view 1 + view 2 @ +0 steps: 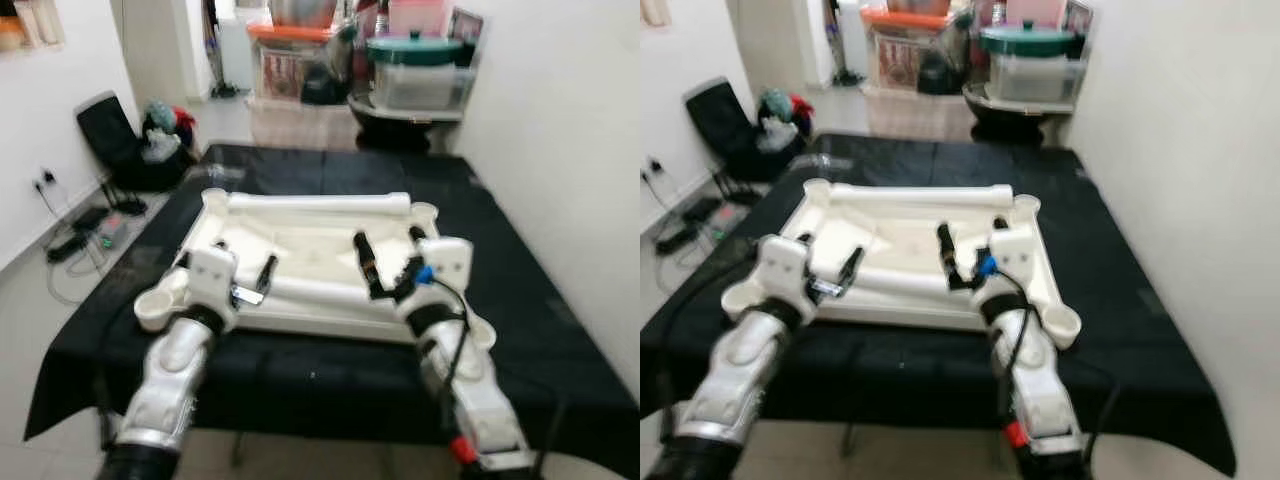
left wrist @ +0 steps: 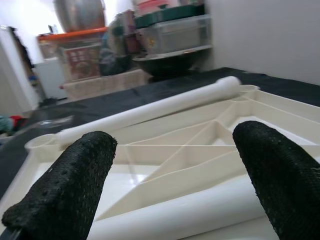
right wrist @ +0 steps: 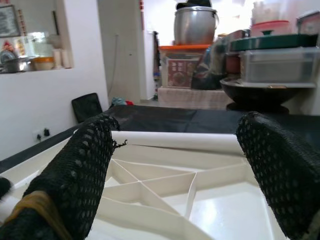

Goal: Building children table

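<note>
A white plastic table top (image 1: 300,245) lies upside down, ribs up, on a black-covered table. One white tube leg (image 1: 320,203) lies along its far rim. Another tube leg (image 1: 310,290) lies across it near the front. Round sockets (image 1: 158,305) stand at its corners. My left gripper (image 1: 225,262) hovers open over the near left part, and its fingers (image 2: 70,185) are above the near tube without touching it. My right gripper (image 1: 390,250) is open over the near right part, fingers (image 3: 75,175) spread above the ribs (image 3: 150,180).
The black cloth (image 1: 540,330) covers the table out to its edges. Storage boxes and a pot (image 1: 415,75) stand at the back. A black chair (image 1: 110,135) and floor cables (image 1: 90,235) are at the left. A white wall (image 1: 570,150) runs along the right.
</note>
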Robot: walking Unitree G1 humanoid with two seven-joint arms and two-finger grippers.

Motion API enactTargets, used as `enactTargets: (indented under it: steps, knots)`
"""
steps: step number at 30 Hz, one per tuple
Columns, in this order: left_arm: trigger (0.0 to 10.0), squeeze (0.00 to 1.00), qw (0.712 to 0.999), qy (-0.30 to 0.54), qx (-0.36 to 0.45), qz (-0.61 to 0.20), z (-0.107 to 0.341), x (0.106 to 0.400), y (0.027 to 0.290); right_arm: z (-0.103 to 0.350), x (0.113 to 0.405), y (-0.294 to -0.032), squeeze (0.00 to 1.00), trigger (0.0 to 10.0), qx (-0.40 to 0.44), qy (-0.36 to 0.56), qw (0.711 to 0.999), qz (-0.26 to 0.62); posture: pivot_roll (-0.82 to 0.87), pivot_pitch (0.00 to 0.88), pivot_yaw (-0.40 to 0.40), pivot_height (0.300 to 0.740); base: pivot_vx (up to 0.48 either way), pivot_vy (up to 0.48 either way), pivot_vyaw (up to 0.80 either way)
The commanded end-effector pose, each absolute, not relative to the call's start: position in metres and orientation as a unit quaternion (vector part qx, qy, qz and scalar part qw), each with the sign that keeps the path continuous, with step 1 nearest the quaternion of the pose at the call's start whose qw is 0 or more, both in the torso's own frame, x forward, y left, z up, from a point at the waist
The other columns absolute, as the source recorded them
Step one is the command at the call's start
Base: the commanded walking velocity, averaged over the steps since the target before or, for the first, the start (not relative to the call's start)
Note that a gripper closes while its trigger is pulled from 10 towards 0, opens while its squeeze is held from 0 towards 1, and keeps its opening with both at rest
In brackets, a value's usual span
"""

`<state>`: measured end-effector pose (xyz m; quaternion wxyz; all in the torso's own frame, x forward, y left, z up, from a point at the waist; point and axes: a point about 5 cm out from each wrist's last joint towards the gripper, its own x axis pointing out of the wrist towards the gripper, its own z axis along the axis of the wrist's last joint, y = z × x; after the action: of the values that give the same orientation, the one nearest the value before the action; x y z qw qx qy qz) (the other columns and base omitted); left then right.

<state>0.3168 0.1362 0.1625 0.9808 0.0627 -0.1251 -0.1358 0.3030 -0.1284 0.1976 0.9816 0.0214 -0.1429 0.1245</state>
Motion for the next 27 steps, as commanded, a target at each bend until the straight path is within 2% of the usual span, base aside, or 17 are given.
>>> enactTargets:
  steps: [1,6,16,23,27]
  knots:
    - [10.0,0.0,0.985,-0.102,0.072,-0.12,0.154,0.317,0.144,0.204,0.302,-0.124,0.0,10.0,0.032,-0.149,0.978,0.144,0.03,0.0,-0.066,0.74,0.0,0.0,0.0]
    - [10.0,0.0,0.985,-0.103,0.06,-0.122,0.154,0.316,0.145,0.2,0.302,-0.125,0.0,10.0,0.032,-0.143,0.979,0.14,0.04,0.0,-0.069,0.74,0.0,0.0,0.0]
    - [10.0,0.0,0.986,-0.102,0.057,-0.121,0.153,0.316,0.147,0.194,0.3,-0.123,0.0,10.0,0.025,-0.131,0.981,0.143,0.03,0.0,-0.068,0.74,0.0,0.445,0.0]
    - [10.0,0.0,0.984,-0.115,0.056,-0.124,0.156,0.316,0.146,0.188,0.303,-0.134,0.0,10.0,0.015,-0.112,0.987,0.114,0.03,0.0,-0.066,0.74,0.0,0.0,0.0]
    - [10.0,0.0,0.984,-0.114,0.048,-0.125,0.156,0.315,0.146,0.181,0.306,-0.146,0.0,10.0,0.024,-0.088,0.993,0.072,0.03,0.0,-0.063,0.74,0.28,0.0,0.0]
